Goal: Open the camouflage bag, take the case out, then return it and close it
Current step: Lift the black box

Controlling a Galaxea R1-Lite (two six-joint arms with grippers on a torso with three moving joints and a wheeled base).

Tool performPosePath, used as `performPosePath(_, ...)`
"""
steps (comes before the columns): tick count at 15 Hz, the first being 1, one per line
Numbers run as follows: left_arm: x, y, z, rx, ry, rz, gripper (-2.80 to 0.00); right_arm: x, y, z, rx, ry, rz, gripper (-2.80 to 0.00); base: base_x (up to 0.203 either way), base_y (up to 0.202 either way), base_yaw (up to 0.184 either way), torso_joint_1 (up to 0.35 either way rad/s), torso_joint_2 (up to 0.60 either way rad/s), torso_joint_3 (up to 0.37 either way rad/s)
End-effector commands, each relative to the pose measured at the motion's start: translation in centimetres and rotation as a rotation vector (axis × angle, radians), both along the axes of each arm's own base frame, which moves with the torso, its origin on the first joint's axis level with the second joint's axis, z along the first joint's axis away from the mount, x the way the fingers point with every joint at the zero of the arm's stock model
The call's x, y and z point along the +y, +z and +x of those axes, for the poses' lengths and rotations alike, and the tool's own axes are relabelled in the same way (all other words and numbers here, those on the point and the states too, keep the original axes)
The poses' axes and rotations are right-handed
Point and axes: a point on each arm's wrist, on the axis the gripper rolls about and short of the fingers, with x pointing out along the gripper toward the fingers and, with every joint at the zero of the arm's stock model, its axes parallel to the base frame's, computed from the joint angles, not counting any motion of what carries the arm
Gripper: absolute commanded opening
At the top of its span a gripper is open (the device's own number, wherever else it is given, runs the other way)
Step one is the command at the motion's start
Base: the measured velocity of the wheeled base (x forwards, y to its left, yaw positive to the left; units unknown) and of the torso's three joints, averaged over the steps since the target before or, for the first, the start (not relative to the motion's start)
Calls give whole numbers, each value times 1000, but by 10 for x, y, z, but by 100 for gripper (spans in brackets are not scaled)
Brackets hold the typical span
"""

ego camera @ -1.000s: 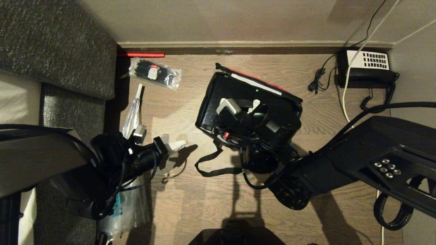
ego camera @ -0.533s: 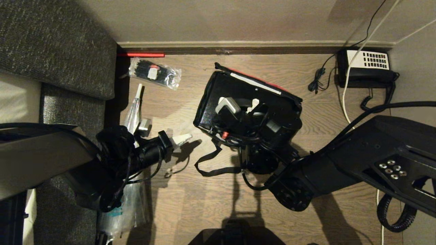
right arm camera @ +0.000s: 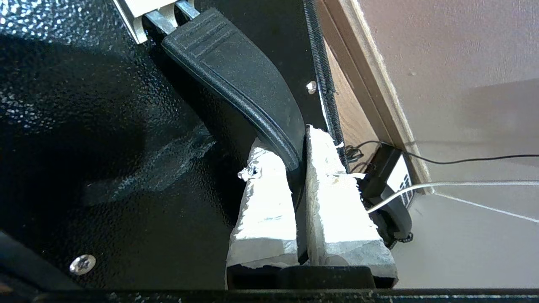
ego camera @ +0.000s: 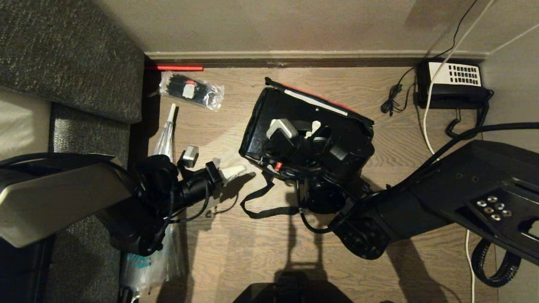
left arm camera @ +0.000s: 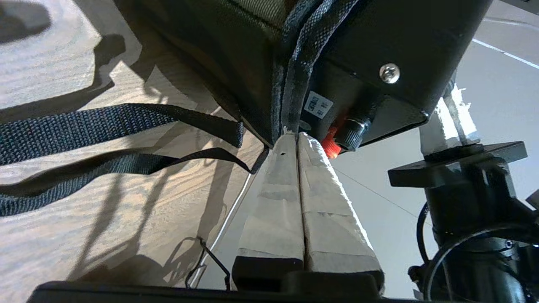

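Against the far wall, a baseboard [ego camera: 316, 57] closes off the wooden floor [ego camera: 236, 252], with a grey sofa [ego camera: 67, 59] along the left side and a black-and-white desk telephone [ego camera: 457, 84] in the far right corner. Bare floor lies open in the near middle, between the two arms.

Roughly mid-floor sits the camouflage bag [left arm camera: 236, 46], with the case [ego camera: 269, 122] in it, its glossy black top uppermost; a red inner edge [ego camera: 320, 96] shows along the far side. Two black strap handles [ego camera: 263, 202] trail from the bag's near side onto the floor. A clear plastic bag and a folded clear umbrella lie left of it: the first near the baseboard, the other partly under the left arm.

From the right, the right arm reaches in low over the case. Its right end effector [right arm camera: 297, 168] is closed on the case's curved black handle [right arm camera: 236, 80], one white pad on each side of it.

From the left, the left arm stretches across the floor toward the bag's near left corner. The left end effector [left arm camera: 294, 136] has its pale fingers pressed together, with nothing visibly between them, the tips right at the bag's corner seam beside a small red button [left arm camera: 330, 145]. Whether they touch the fabric cannot be told.

A small white label [left arm camera: 318, 105] sits on the case above the button; its print is too small to read.
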Motion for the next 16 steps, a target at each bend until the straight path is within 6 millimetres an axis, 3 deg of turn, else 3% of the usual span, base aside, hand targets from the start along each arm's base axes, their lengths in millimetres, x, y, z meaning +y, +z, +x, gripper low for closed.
performPosePath(1,-1,4,4,-22,-3,-9,-280,-1,4,-1,-9,-5,6,-280,0,0,0,0,0,0)
performPosePath(6,1,12,-2,-34,2,-13,-280,-2,6,-2,-10,-4,10,-280,0,0,0,0,0,0)
performPosePath(12,5,16,20,-95,37,-27,-280,-5,5,-11,2,12,8,-280,0,0,0,0,0,0)
performPosePath(16,4,15,23,-97,41,-30,-280,-5,4,-10,4,12,10,-280,0,0,0,0,0,0)
